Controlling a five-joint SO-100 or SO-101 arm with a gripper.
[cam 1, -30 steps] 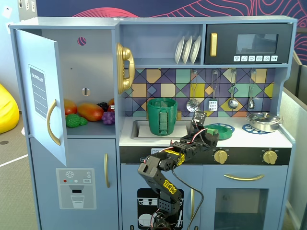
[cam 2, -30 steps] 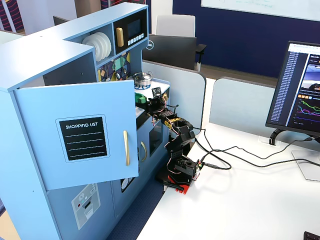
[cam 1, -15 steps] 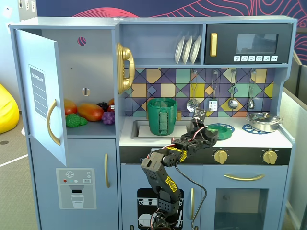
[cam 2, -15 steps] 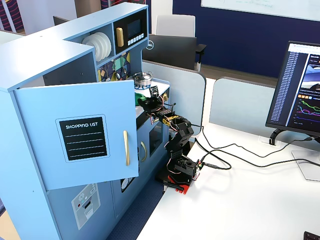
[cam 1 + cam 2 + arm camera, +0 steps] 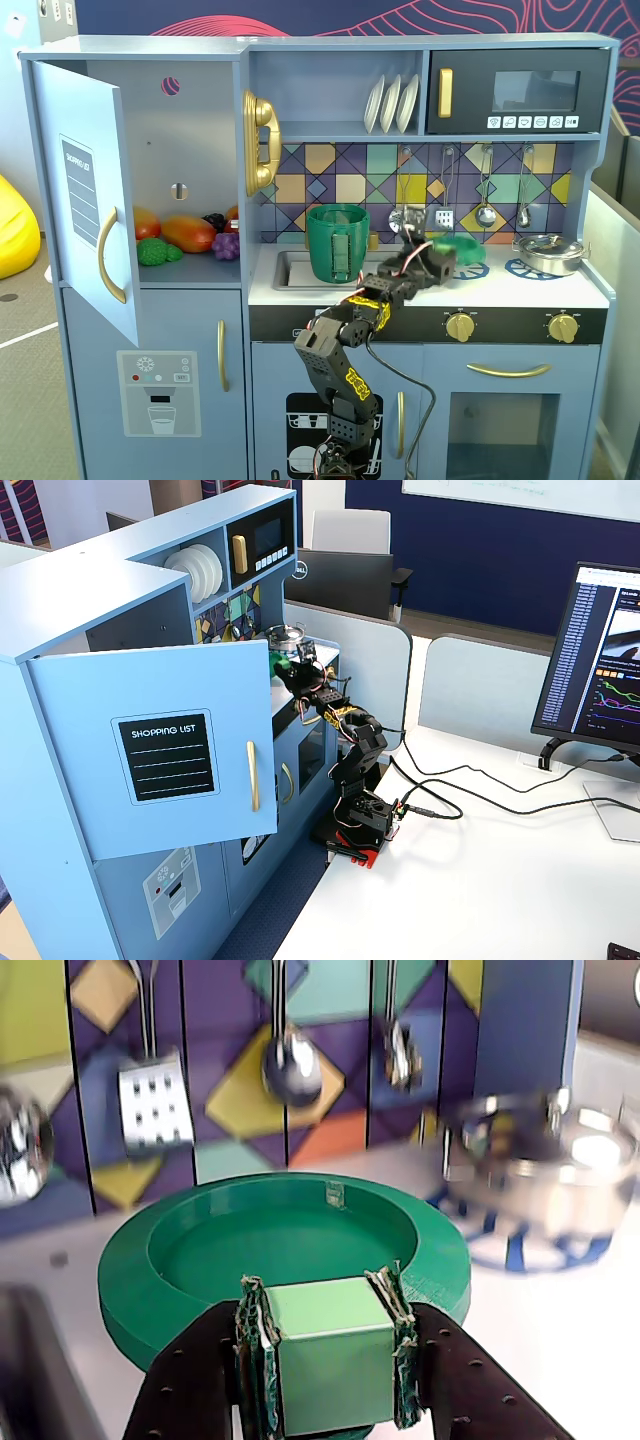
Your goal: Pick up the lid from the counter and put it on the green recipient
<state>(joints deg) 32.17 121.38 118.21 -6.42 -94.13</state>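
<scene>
Wrist view, nearest first: my tool (image 5: 330,1355) is closed on the light-green square tab of the lid (image 5: 290,1245), one taped finger pressed against each side of the tab, so the lid is in my grip. The dark-green disc spreads out beyond the fingers with its recessed face toward the camera; whether its far edge touches the white counter (image 5: 560,1350) or is raised just clear of it, I cannot tell. In a fixed view the lid (image 5: 462,250) sits at the end of my arm, over the counter near a blue burner ring (image 5: 470,270), and the green recipient (image 5: 337,242) stands open-topped in the sink recess, to the left and apart from it. Farther off are the silver pot (image 5: 545,1175) on its burner at right and utensils hanging on the tiled backsplash (image 5: 230,1090). Step in hand, as I judge it: the pick-up is made, the carry is not. The next move calls for a lift above the recipient's flared rim, a leftward swing, the disc turned level over the opening, then release.
</scene>
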